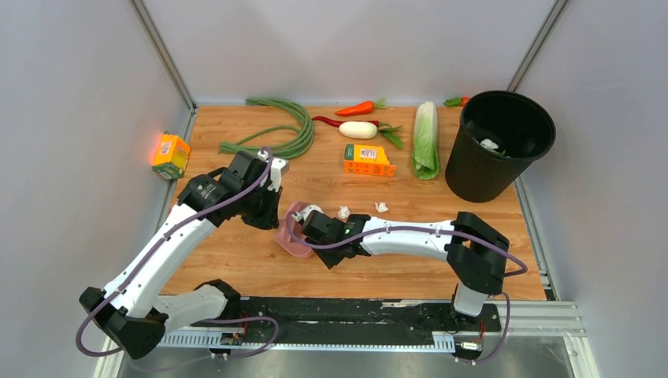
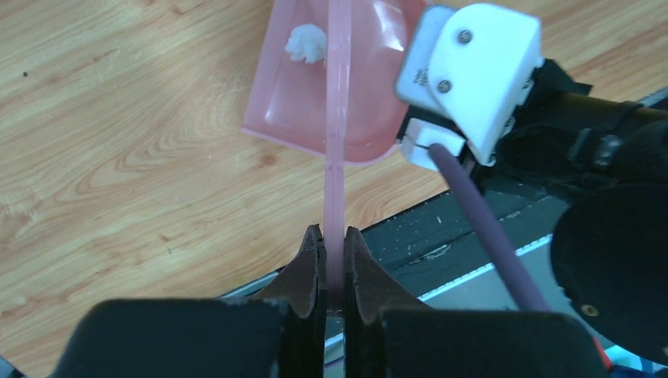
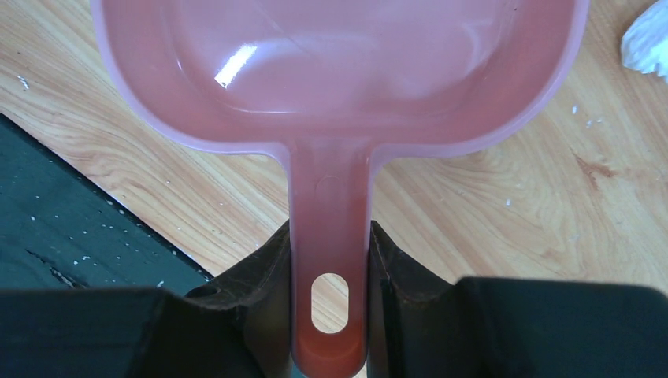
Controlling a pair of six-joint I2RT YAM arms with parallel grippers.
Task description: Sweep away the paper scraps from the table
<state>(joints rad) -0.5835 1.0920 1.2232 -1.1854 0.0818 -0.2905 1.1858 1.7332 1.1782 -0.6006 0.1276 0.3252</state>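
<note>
Our right arm is down low over the table [image 1: 236, 260], the left one higher up, and they meet at the pink dustpan [image 1: 290, 242]. Our right gripper [image 3: 331, 236] is clamped on the dustpan's handle. Its fingers press both sides of the handle at the hanging hole, and the pan spreads out straight ahead of those jaws. Ahead and off to the right of them, just past the pan's corner, we spot one white scrap [image 3: 647, 39] lying on the boards.

Over to our left gripper [image 2: 332, 236], and these jaws are pinched tight on a thin pink strip [image 2: 337, 118]. We see it edge-on, running straight out from the fingertips and across the dustpan. What tool it is, we cannot tell from here. Ahead of these jaws and a touch left of the strip, another scrap [image 2: 306, 43] shows against the pink of the pan. Whether it sits in the pan or under it, we cannot say.

From above, two of the paper scraps [image 1: 343, 212] lie on the table just beyond the right gripper. The farther scrap [image 1: 381, 207] sits a little apart from its neighbour.
</note>
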